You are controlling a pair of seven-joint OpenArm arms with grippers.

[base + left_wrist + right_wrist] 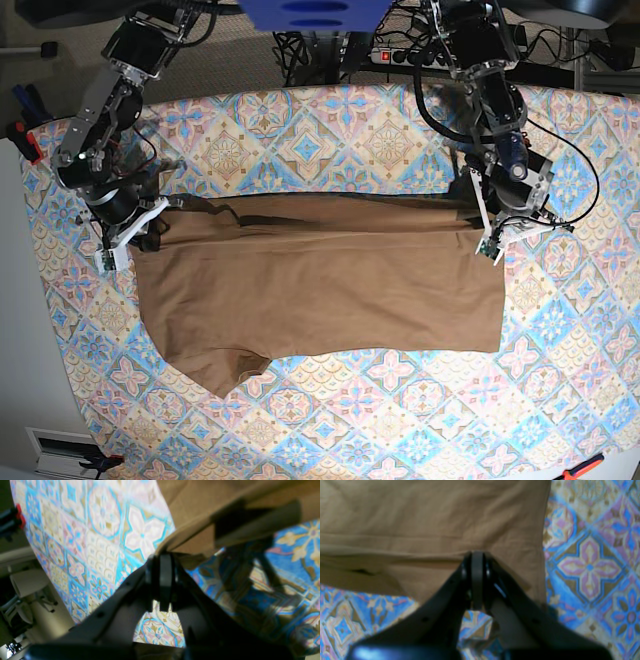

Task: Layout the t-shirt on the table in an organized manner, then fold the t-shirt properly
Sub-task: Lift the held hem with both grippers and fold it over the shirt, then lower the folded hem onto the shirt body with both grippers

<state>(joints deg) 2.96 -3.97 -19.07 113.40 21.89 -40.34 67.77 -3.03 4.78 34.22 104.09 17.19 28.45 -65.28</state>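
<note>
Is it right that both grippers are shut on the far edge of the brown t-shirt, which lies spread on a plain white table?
Not quite. The left gripper and right gripper are shut on the far edge of the brown t-shirt, but the table is not plain white: the base view shows a cloth of pastel blue, pink and cream floral tiles.

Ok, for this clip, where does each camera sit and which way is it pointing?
Left wrist: on the left arm, looking along its shut left claw pinching the t-shirt edge above the table.
Right wrist: behind the shut right claw, also pinching shirt edge.
Base: overhead, looking down on both arms and the spread shirt.
All three views share the t-shirt and table.
</note>
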